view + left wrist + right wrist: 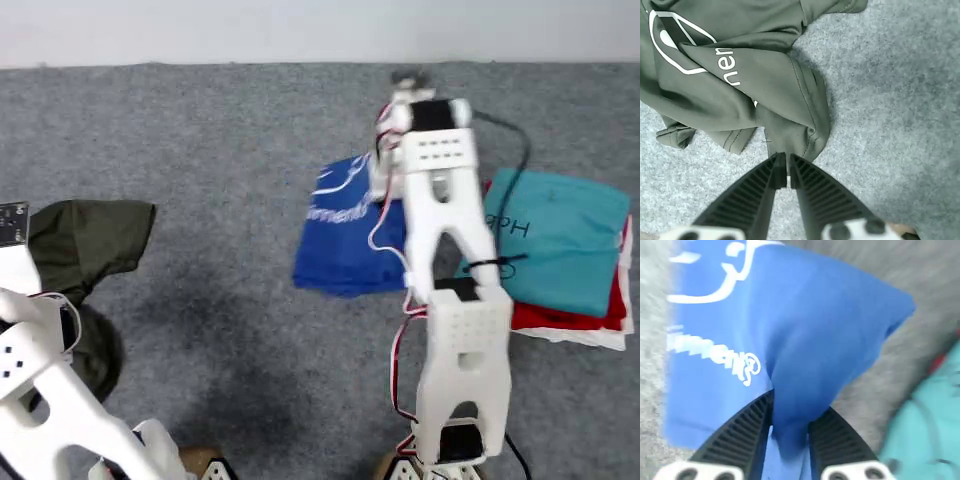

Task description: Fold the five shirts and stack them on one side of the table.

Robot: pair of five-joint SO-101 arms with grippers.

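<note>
My right end effector point(792, 412) grips a bunched fold of the blue shirt point(340, 250), which lies on the table point(200, 150) just left of the teal-topped stack point(565, 240), nearest this arm

White letters are printed on the dark green shirt point(765, 85) just ahead of the left gripper point(784, 162). White letters are also printed on the blue shirt point(805, 335) pinched in the right gripper point(797, 407), and dark ones on the teal shirt point(570, 250) beside it.
</note>
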